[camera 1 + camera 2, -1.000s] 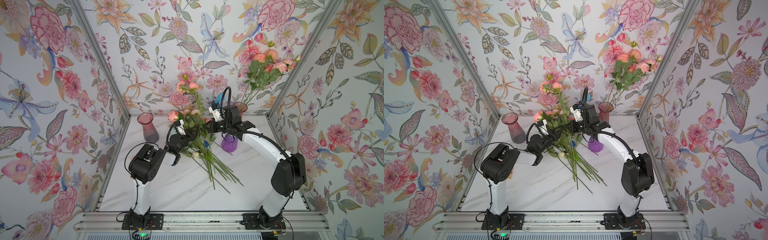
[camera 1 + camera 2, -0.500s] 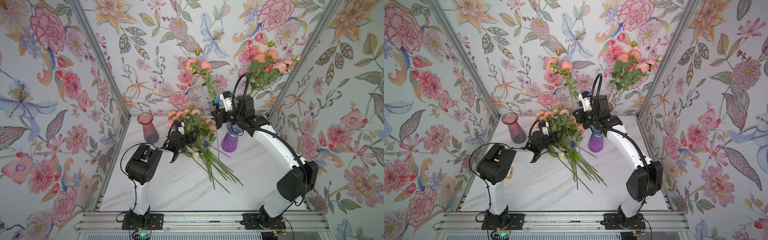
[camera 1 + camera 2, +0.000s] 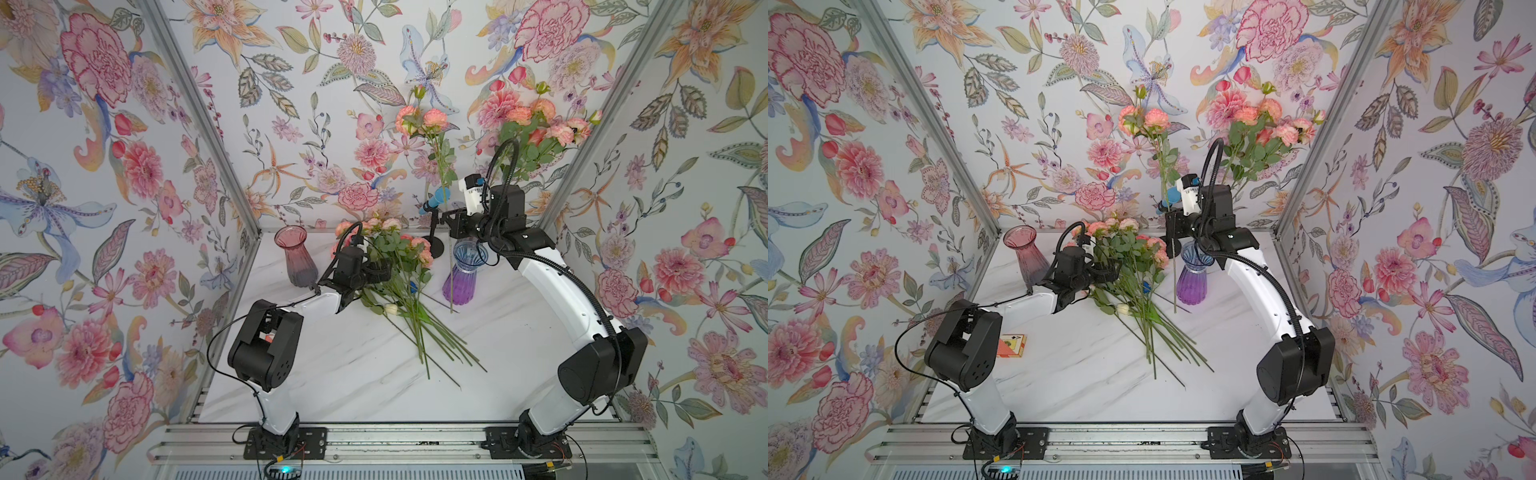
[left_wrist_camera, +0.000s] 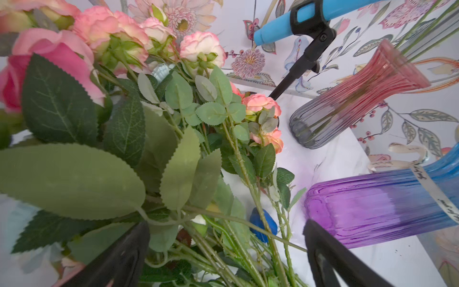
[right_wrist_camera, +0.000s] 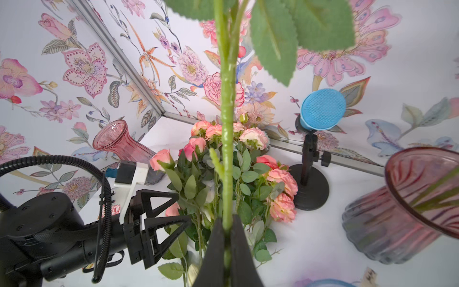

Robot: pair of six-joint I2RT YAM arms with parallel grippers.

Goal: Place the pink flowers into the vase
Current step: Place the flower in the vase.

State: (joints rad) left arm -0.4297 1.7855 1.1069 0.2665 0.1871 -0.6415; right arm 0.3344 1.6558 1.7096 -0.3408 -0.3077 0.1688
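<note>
A pile of pink flowers lies mid-table, stems fanned toward the front. My left gripper is open, its fingers astride the pile's stems and gripping none. My right gripper is shut on the stem of one pink flower, held upright. Its lower stem hangs just left of the blue-and-purple vase, outside the rim.
An empty pink-grey vase stands at the back left. Another pink vase at the back right holds a bunch of pink blooms. A blue microphone on a black stand is behind the pile. A card box lies by the left arm.
My right gripper has lifted its flower out of the pile to upright beside the blue-and-purple vase. My left gripper has opened over the pile.
</note>
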